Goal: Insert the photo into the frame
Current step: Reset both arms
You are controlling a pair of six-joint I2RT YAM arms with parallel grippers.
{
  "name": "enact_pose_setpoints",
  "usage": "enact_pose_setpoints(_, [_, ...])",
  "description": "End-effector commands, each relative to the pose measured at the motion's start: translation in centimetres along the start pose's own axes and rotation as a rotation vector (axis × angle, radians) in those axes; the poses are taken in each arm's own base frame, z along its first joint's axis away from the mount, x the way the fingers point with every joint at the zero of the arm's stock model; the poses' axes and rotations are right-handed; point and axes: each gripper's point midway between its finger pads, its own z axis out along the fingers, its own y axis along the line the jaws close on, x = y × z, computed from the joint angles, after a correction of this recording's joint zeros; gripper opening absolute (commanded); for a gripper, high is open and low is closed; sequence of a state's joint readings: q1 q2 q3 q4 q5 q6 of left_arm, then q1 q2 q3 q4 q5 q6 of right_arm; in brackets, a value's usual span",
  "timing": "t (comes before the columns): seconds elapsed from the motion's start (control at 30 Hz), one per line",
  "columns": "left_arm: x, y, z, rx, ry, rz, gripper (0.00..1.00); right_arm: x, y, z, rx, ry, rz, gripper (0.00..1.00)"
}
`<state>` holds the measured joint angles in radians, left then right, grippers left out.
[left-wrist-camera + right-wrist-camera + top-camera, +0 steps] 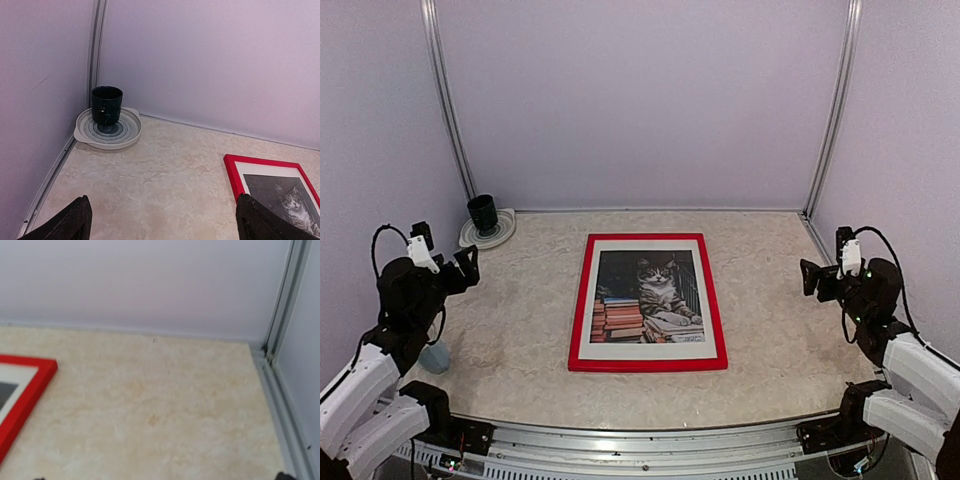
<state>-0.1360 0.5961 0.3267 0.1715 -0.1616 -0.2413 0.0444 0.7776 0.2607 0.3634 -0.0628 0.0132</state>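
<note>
The red picture frame [648, 364] is lying flat, front up, at the middle of the marbled table [520, 330]. The photo [650, 298] of a grey tabby cat among stacked books is showing inside it, bordered by a white mat [646, 350]. The left gripper [466, 264] is hovering over the table's left side, its fingers [70, 222] spread wide and holding nothing. It is facing a dark mug [106, 104] standing on a ringed plate [131, 131] in the far left corner. The right gripper [809, 277] is hanging at the right side, likewise spread and empty, well apart from the frame. A pale blue object [434, 357] is sitting beside the left arm, partly hidden.
</note>
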Motion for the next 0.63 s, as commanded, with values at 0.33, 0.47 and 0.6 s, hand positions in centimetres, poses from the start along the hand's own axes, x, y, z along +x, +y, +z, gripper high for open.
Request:
enact_pose_setpoints(0.33, [0.0, 0.5, -0.7, -0.013, -0.013, -0.032, 0.99, -1.8, -0.4, -2.0, 0.022, -0.100, -0.002, 0.99])
enact_pose_setpoints(0.47, [0.1, 0.5, -0.7, -0.014, -0.011, -0.034, 0.99, -2.3, -0.8, -2.5, 0.048, -0.130, 0.006, 0.99])
enact_pose_setpoints(0.6, [0.1, 0.5, -0.7, -0.013, -0.008, -0.034, 0.99, -2.2, -0.7, -2.5, 0.042, -0.132, 0.007, 0.99])
